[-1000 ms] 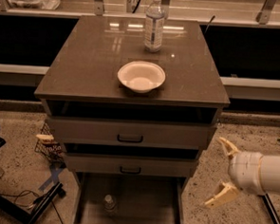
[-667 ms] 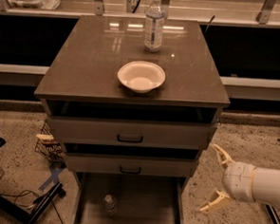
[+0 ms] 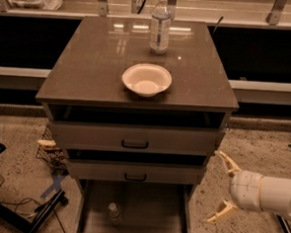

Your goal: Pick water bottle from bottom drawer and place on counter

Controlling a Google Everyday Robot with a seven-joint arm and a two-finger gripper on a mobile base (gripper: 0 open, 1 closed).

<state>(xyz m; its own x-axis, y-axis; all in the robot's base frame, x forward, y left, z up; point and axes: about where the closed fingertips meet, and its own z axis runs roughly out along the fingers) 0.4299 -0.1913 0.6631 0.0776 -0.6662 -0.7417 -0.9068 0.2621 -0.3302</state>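
The small clear water bottle (image 3: 114,213) with a white cap stands upright on the pale floor of the pulled-out bottom drawer (image 3: 144,212), near its left side. The counter (image 3: 94,66) is the glossy grey-brown cabinet top. My gripper (image 3: 222,187) is at the lower right, beside the cabinet's right edge at drawer height. Its two pale fingers (image 3: 228,163) are spread wide apart and hold nothing. It is well to the right of the bottle and outside the drawer.
A white bowl (image 3: 146,80) sits mid-counter and a taller labelled bottle (image 3: 160,24) stands at the counter's back. Two upper drawers with black handles (image 3: 135,144) stick out slightly. A wire basket (image 3: 49,152) and cables lie on the floor at the left.
My gripper has moved left toward the cabinet and a little lower, still open. The bottle, bowl and drawers have not moved.
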